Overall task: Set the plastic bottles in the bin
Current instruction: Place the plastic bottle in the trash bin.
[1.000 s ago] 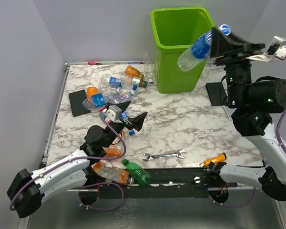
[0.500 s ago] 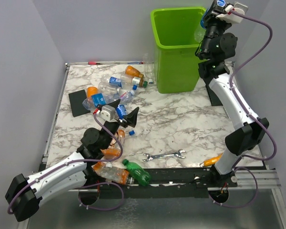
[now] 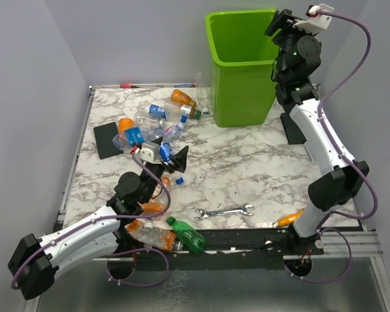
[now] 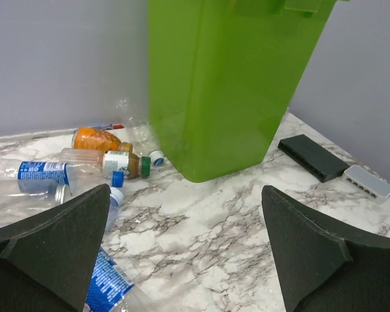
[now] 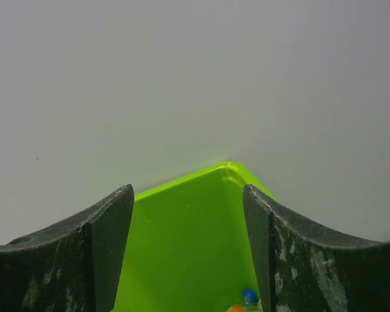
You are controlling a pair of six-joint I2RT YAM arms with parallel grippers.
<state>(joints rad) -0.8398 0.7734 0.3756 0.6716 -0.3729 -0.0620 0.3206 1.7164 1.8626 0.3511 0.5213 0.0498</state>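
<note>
My right fingers (image 5: pixel 58 260) hang over the right rim of the bin (image 3: pixel 237 91), parted, with nothing between them. Past them, deep inside the bin, I see a blue cap (image 5: pixel 249 296) and a bit of orange. My left fingers (image 4: pixel 52 247) are spread wide and empty, high over the counter (image 3: pixel 260 169), well to the bin's left. The plastic bottles (image 3: pixel 153 123) lie clustered left of the bin, with an orange bottle (image 4: pixel 99 138) near its base. Farther from the bin lie a green bottle (image 3: pixel 187 236), a wrench (image 3: pixel 224 212) and a screwdriver (image 3: pixel 292 218).
</note>
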